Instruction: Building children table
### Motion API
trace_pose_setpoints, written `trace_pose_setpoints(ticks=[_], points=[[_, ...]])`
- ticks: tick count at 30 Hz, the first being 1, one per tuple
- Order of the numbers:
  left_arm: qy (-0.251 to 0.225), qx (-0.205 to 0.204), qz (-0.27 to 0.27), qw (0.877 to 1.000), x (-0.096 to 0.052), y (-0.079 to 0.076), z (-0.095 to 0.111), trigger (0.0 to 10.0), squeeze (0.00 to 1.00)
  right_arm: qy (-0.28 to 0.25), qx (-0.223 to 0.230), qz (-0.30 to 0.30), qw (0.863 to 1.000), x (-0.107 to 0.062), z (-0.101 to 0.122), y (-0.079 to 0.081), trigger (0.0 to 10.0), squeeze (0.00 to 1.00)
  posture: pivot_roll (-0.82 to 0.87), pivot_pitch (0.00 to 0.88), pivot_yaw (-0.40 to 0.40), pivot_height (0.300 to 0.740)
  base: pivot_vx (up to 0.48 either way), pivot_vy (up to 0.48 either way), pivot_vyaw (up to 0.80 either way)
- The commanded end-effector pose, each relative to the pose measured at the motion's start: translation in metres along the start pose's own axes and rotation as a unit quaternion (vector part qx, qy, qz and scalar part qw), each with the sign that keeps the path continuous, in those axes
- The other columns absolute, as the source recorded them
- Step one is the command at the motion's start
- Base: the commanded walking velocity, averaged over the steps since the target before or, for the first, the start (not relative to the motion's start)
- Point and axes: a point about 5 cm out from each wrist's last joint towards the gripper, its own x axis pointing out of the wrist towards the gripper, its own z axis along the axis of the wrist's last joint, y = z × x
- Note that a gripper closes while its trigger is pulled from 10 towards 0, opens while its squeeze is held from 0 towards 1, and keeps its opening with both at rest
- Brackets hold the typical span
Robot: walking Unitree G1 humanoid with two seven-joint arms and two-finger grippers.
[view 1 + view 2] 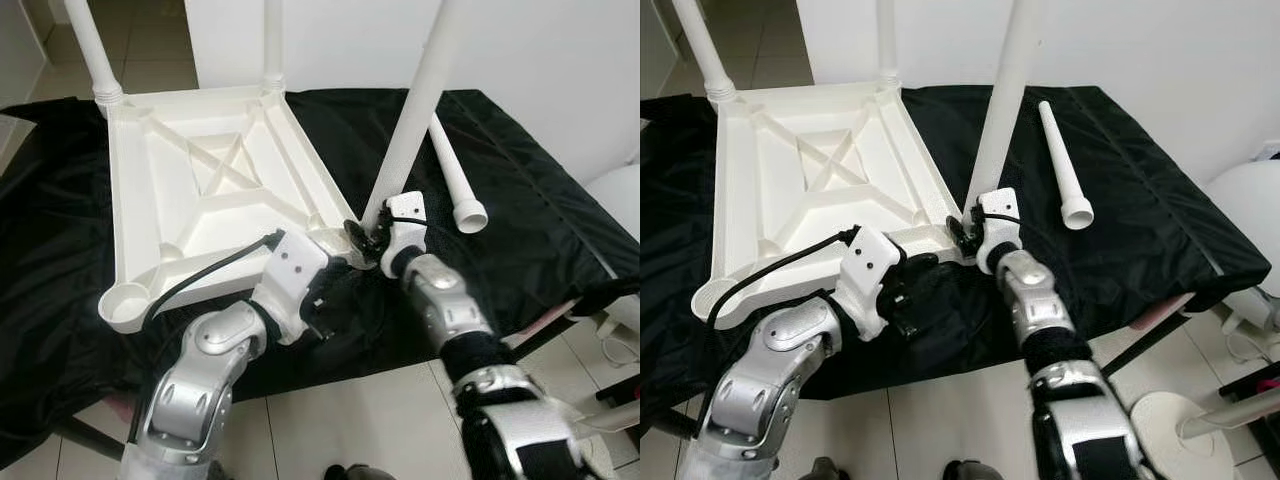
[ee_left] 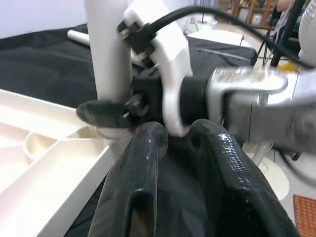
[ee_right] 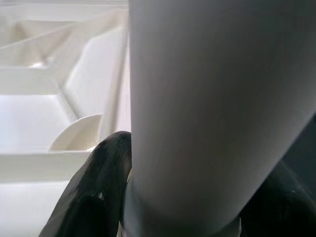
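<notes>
White plastic children table (image 1: 215,190) lies upside down on black-draped tabletop (image 1: 520,190), ribbed underside up; I read no writing on it. My right pincer (image 1: 366,236) clamps white leg (image 1: 415,110) at near corner socket, leg tilted. My left pincer (image 2: 173,148), fingers nearly together, grips nothing, just beside that corner. Spare leg (image 1: 455,180) lies on cloth.

White plastic table top (image 1: 200,190) lying upside down just left of the right gripper (image 1: 365,238), two white legs standing at its far corners, a third white plastic leg (image 1: 415,100) upright in the pincer, a fourth white leg (image 1: 455,180) lying flat to its right
</notes>
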Motion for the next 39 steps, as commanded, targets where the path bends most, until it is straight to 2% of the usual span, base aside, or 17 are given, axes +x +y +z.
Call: trace_pose_setpoints(ticks=[1, 4, 5, 6, 7, 9, 10, 11, 12, 13, 21, 25, 26, 27, 32, 36, 39], points=[[0.001, 0.005, 0.049, 0.999, 0.002, 0.004, -0.002, 10.0, 0.0, 0.017, 0.013, -0.08, 0.997, -0.006, -0.008, -0.007, 10.0, 0.0, 0.0, 0.036, -0.074, 0.74, 0.0, 0.0, 0.0], [0.0, 0.006, 0.049, 0.999, 0.003, 0.003, -0.002, 10.0, 0.0, 0.014, 0.014, -0.101, 0.995, -0.007, -0.007, -0.004, 10.0, 0.0, 0.0, 0.031, -0.073, 0.74, 0.0, 0.0, 0.0], [-0.003, 0.007, 0.049, 0.999, 0.006, 0.004, -0.002, 10.0, 0.0, -0.001, 0.023, -0.084, 0.996, -0.005, -0.003, 0.012, 10.0, 0.0, 0.0, 0.02, -0.07, 0.74, 0.0, 0.0, 0.0], [-0.003, 0.007, 0.049, 0.999, 0.006, 0.004, -0.002, 10.0, 0.0, -0.001, 0.023, -0.084, 0.996, -0.005, -0.003, 0.012, 10.0, 0.0, 0.0, 0.02, -0.07, 0.74, 0.0, 0.0, 0.0], [-0.004, 0.009, 0.048, 0.999, 0.007, 0.004, -0.002, 10.0, 0.0, -0.014, 0.032, -0.065, 0.997, -0.004, 0.001, 0.022, 10.0, 0.0, 0.0, 0.016, -0.066, 0.74, 0.0, 0.0, 0.0], [-0.004, 0.009, 0.048, 0.999, 0.007, 0.004, -0.002, 10.0, 0.0, -0.014, 0.032, -0.065, 0.997, -0.004, 0.001, 0.022, 10.0, 0.0, 0.0, 0.016, -0.066, 0.74, 0.0, 0.0, 0.0], [-0.004, 0.013, 0.046, 0.999, 0.008, 0.006, -0.001, 10.0, 0.0, -0.028, 0.037, -0.045, 0.998, -0.004, 0.005, 0.027, 10.0, 0.0, 0.0, 0.017, -0.065, 0.74, 0.0, 0.0, 0.0], [-0.004, 0.016, 0.045, 0.999, 0.007, 0.007, -0.001, 10.0, 0.0, -0.038, 0.048, -0.028, 0.998, -0.004, 0.008, 0.03, 10.0, 0.26, 0.0, 0.016, -0.06, 0.74, 0.0, 0.0, 0.0], [-0.004, 0.016, 0.045, 0.999, 0.007, 0.007, -0.001, 10.0, 0.0, -0.038, 0.048, -0.028, 0.998, -0.004, 0.008, 0.03, 10.0, 0.26, 0.0, 0.016, -0.06, 0.74, 0.0, 0.0, 0.0], [-0.003, 0.019, 0.045, 0.999, 0.007, 0.008, -0.001, 10.0, 0.0, -0.046, 0.058, -0.012, 0.997, -0.007, 0.01, 0.031, 10.0, 1.0, 0.0, 0.024, -0.053, 0.74, 0.0, 0.0, 0.0], [-0.004, 0.02, 0.046, 0.999, 0.007, 0.007, 0.0, 10.0, 0.0, -0.08, 0.066, -0.004, 0.995, -0.017, 0.021, 0.029, 10.0, 1.0, 0.0, 0.039, -0.039, 0.74, 0.0, 0.0, 0.0], [-0.015, 0.013, 0.046, 0.999, 0.009, 0.007, 0.003, 10.0, 0.0, -0.09, 0.049, -0.023, 0.994, -0.022, 0.024, 0.018, 10.0, 1.0, -0.02, 0.065, -0.032, 0.74, 0.0, 0.0, 0.0], [-0.018, 0.011, 0.049, 0.999, 0.01, 0.008, 0.003, 10.0, 0.0, -0.089, 0.042, -0.037, 0.994, -0.024, 0.022, 0.012, 10.0, 0.97, -0.04, 0.073, -0.03, 0.74, 0.0, 0.0, 0.0], [-0.023, 0.007, 0.053, 0.998, 0.012, 0.008, 0.004, 10.0, 0.0, -0.087, 0.03, -0.048, 0.995, -0.028, 0.02, 0.006, 10.0, 0.0, -0.04, 0.072, -0.027, 0.74, 0.0, 0.0, 0.0], [-0.034, -0.003, 0.053, 0.998, 0.014, 0.007, 0.007, 10.0, 0.0, -0.089, 0.033, -0.052, 0.994, -0.033, 0.02, 0.002, 10.0, 0.0, -0.05, 0.087, -0.024, 0.74, 0.0, 0.0, 0.0], [-0.043, -0.006, 0.045, 0.998, 0.019, 0.004, 0.01, 10.0, 0.0, -0.107, 0.023, -0.066, 0.992, -0.047, 0.019, -0.007, 10.0, 0.0, -0.06, 0.095, -0.016, 0.74, 0.0, 0.0, 0.0], [-0.041, -0.004, 0.046, 0.998, 0.02, 0.005, 0.009, 10.0, 0.0, -0.105, 0.022, -0.072, 0.992, -0.049, 0.018, -0.009, 10.0, 0.0, -0.07, 0.105, -0.015, 0.74, 0.0, 0.0, 0.0]])
